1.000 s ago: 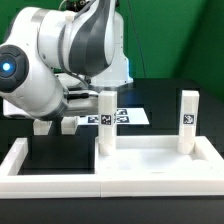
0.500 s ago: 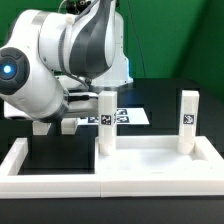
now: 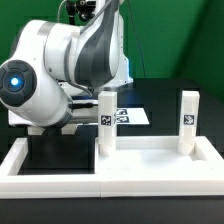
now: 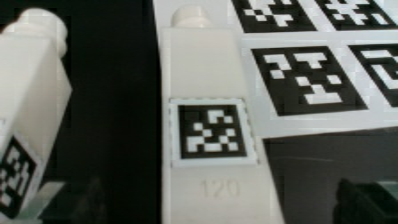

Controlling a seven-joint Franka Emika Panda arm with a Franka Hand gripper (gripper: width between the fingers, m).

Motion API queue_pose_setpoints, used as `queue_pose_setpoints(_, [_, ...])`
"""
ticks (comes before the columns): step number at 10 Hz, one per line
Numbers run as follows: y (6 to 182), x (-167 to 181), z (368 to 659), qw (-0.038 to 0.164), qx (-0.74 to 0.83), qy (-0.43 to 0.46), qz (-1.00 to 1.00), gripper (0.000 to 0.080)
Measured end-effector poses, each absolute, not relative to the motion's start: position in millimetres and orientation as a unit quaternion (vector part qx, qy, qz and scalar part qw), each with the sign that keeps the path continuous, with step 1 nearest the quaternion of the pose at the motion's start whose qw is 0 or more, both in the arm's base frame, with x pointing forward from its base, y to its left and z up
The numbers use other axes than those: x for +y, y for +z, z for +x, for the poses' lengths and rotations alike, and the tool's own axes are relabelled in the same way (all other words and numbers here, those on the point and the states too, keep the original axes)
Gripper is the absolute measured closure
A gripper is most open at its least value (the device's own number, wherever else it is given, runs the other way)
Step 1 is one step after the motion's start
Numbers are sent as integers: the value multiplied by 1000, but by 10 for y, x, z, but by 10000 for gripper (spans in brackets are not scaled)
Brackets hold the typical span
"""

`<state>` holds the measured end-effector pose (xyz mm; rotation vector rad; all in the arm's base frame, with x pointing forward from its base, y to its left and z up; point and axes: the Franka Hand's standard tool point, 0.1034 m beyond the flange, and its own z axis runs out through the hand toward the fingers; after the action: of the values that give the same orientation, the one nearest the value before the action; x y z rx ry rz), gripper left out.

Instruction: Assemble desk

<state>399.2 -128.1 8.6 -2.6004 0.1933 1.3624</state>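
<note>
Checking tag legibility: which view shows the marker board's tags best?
The wrist view: the marker board shows large, crisp tags, though cropped. The exterior view shows it small, partly behind a desk leg.

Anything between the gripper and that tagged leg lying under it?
Nothing visible. In the wrist view the leg lies bare below the open gripper, its fingers either side. A second leg lies beside it, apart.
</note>
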Motion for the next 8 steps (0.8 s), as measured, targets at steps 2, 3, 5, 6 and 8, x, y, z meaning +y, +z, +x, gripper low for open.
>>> queue_pose_setpoints(2, [86, -1279, 3992, 100, 65, 461, -879, 182])
queue_pose_setpoints(3, [86, -1279, 3991, 100, 65, 461, -879, 182])
queue_pose_setpoints(5, [86, -1279, 3991, 100, 65, 461, -879, 360])
queue_pose_setpoints(6, [86, -1279, 3991, 100, 65, 461, -879, 513])
queue_pose_setpoints(8, [86, -1279, 3991, 100, 65, 461, -879, 511])
